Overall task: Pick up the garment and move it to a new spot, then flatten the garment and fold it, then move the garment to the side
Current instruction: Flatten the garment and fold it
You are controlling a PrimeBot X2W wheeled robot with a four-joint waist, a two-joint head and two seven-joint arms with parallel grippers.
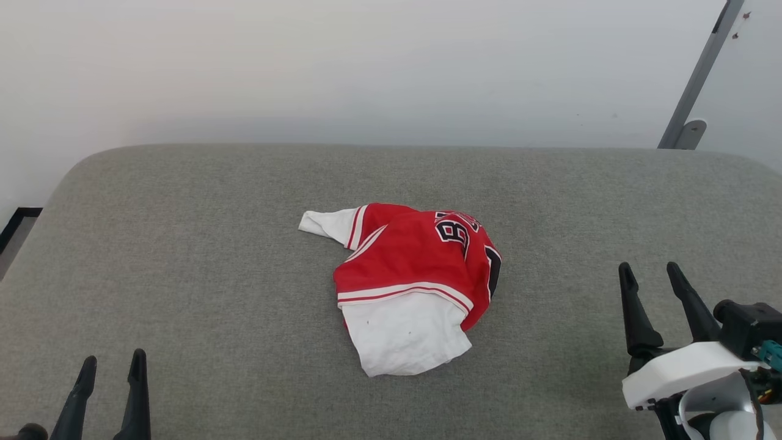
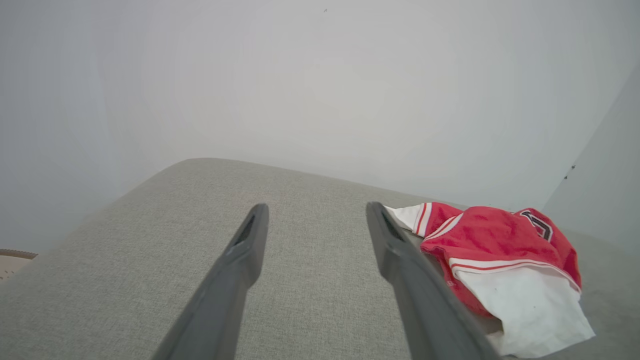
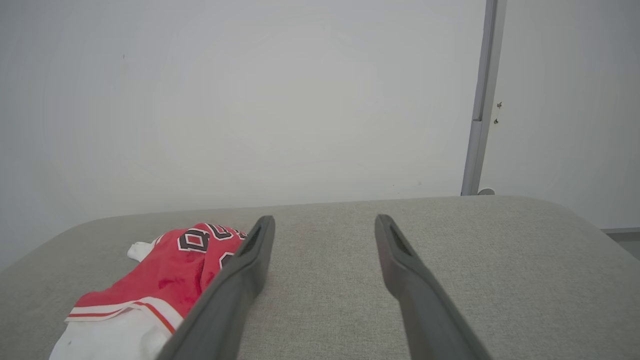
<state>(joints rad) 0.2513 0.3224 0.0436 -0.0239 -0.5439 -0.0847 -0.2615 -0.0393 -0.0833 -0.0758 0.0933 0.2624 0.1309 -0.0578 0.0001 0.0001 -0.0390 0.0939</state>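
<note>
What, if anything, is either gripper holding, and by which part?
Nothing is held. The left gripper and right gripper stand open, clear of the garment crumpled on the grey surface.

The garment (image 1: 415, 278), a red jersey with white sleeves, striped trim and black lettering, lies crumpled in a heap mid-worktop (image 1: 183, 244), clear of every edge.
</note>
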